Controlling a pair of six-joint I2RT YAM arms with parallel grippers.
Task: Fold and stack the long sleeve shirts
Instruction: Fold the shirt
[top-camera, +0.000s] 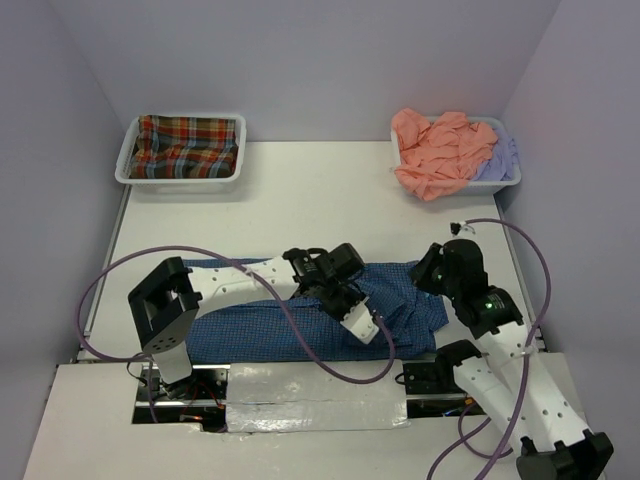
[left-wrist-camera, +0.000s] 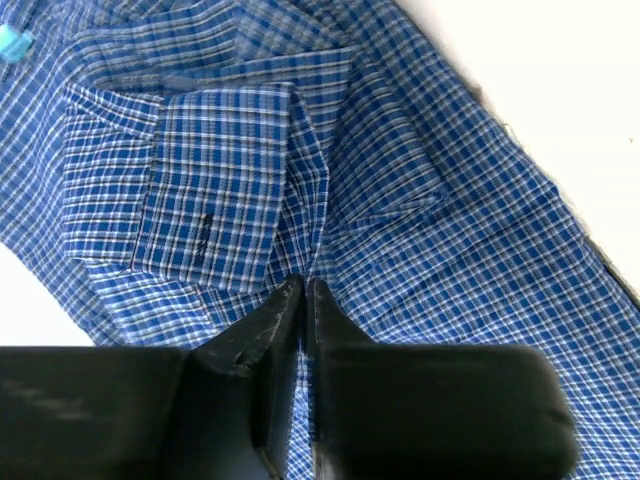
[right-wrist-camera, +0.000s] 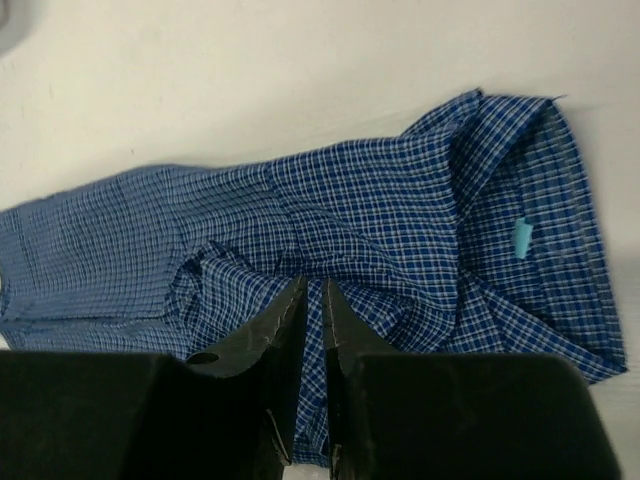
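The blue checked shirt (top-camera: 250, 330) lies spread across the near part of the table, bunched at its right end. My left gripper (top-camera: 378, 330) (left-wrist-camera: 303, 280) sits low over its middle, jaws nearly together with cloth in the slit. A folded sleeve cuff (left-wrist-camera: 215, 180) lies flat just beyond the fingertips. My right gripper (top-camera: 430, 283) (right-wrist-camera: 315, 283) is at the shirt's right end, nearly shut and empty above the blue shirt (right-wrist-camera: 380, 220), near the collar with its pale blue tag (right-wrist-camera: 522, 237). The red-green plaid shirt (top-camera: 185, 147), the salmon shirt (top-camera: 440, 150) and the lavender shirt (top-camera: 497, 160) lie in trays at the back.
A white tray (top-camera: 128, 172) stands at the back left and another white tray (top-camera: 512, 183) at the back right. Purple cables (top-camera: 120, 270) loop over the table by both arms. Grey tape (top-camera: 310, 395) covers the near edge. Walls close in on three sides.
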